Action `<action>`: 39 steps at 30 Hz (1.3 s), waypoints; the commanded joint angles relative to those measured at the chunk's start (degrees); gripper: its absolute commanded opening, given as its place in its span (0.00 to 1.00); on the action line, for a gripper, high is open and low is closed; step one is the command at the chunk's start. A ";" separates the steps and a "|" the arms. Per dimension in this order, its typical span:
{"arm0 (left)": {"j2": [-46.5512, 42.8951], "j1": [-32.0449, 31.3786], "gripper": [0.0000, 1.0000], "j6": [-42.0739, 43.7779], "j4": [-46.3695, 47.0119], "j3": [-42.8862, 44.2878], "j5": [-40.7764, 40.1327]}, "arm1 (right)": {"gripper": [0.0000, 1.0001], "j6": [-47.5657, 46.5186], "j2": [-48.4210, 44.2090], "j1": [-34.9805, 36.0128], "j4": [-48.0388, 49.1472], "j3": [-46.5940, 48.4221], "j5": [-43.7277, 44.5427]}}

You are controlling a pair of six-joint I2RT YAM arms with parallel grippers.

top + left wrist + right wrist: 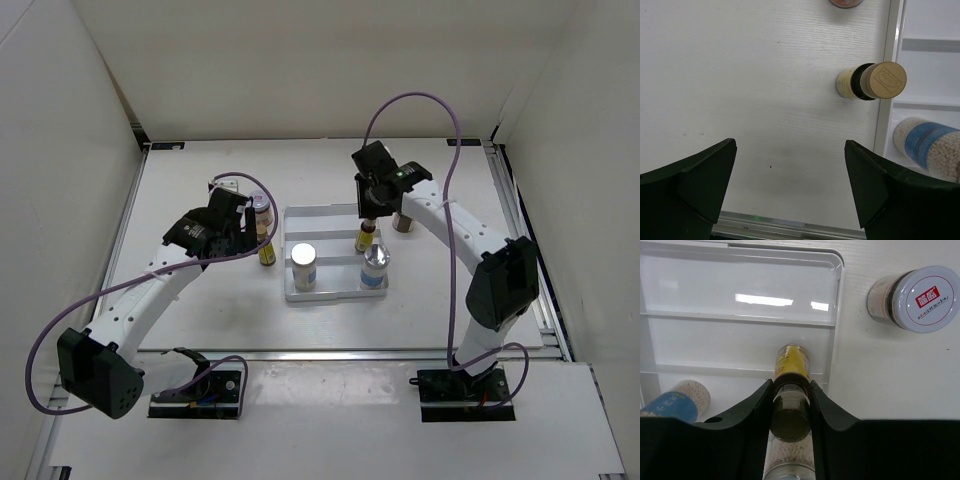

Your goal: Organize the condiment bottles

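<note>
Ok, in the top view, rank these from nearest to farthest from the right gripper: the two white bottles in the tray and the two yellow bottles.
1. held yellow bottle, in the right gripper, at the tray's right side.
2. right white bottle, tray's near-right corner.
3. left white bottle, tray's near-left part.
4. loose yellow bottle, standing left of the tray.
</note>
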 commanded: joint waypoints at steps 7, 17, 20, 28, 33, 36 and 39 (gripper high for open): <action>-1.49 0.18 1.00 0.38 1.11 -0.29 0.00 | 0.01 0.82 1.14 0.53 5.61 -0.64 2.58; -1.49 0.18 1.00 0.91 1.11 -0.29 0.00 | 0.24 1.36 1.14 0.53 5.61 -1.17 2.58; -1.49 0.18 1.00 0.91 1.11 -0.29 0.00 | 0.25 1.36 1.14 0.53 5.09 -1.17 2.58; 1.49 0.79 1.00 1.43 1.11 6.03 2.54 | 0.69 1.88 0.00 1.05 4.47 -0.55 4.33; 3.69 2.37 1.00 0.03 1.11 9.55 4.30 | 1.00 1.88 -1.93 1.58 3.94 -0.55 7.15; 5.01 2.90 1.00 -1.20 1.80 10.08 6.22 | 1.00 1.36 -3.61 1.58 3.94 -0.02 8.82; 7.03 2.90 1.00 -1.20 3.39 10.08 7.64 | 1.00 0.83 -6.77 1.58 3.94 -0.02 10.67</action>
